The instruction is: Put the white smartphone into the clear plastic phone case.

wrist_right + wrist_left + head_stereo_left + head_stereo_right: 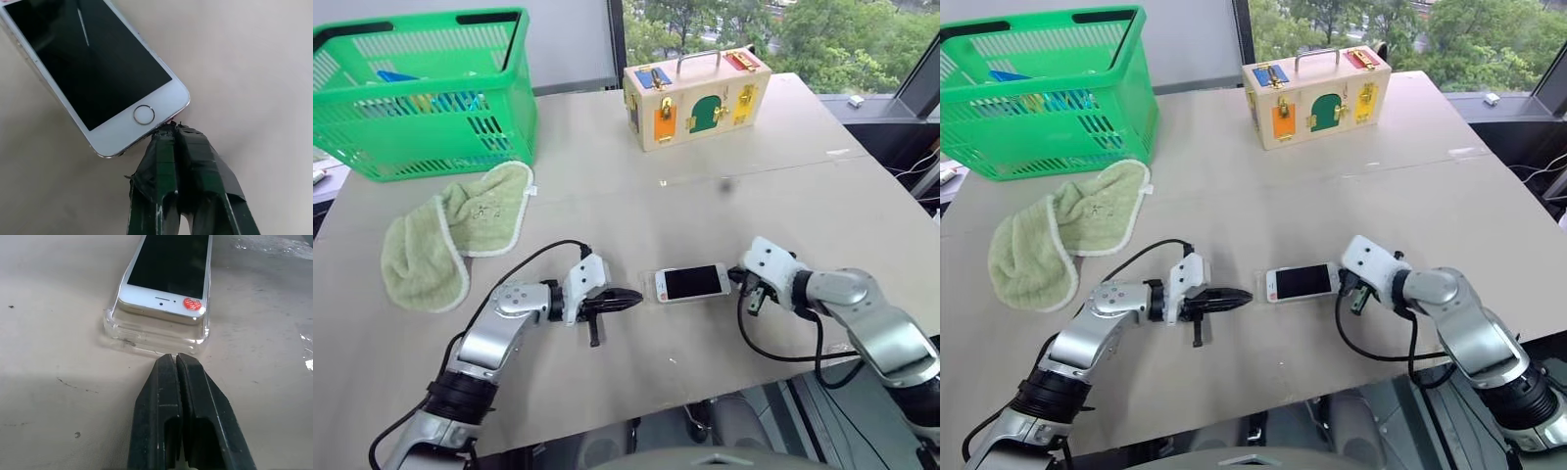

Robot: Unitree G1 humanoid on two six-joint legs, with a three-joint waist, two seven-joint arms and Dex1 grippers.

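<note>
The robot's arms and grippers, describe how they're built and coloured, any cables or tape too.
Both arms are silver-grey metal segments with black joints, each ending in a white wrist housing. The left gripper and the right gripper each carry two black, tapered fingers. A black cable loops from each wrist back along its arm. In the right wrist view, that gripper's fingers look wrapped in black tape.

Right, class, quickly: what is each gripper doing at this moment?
Left gripper: closed, holding nothing, tips at the clear plastic phone case.
Right gripper: closed, holding nothing, tips at the white smartphone.
</note>
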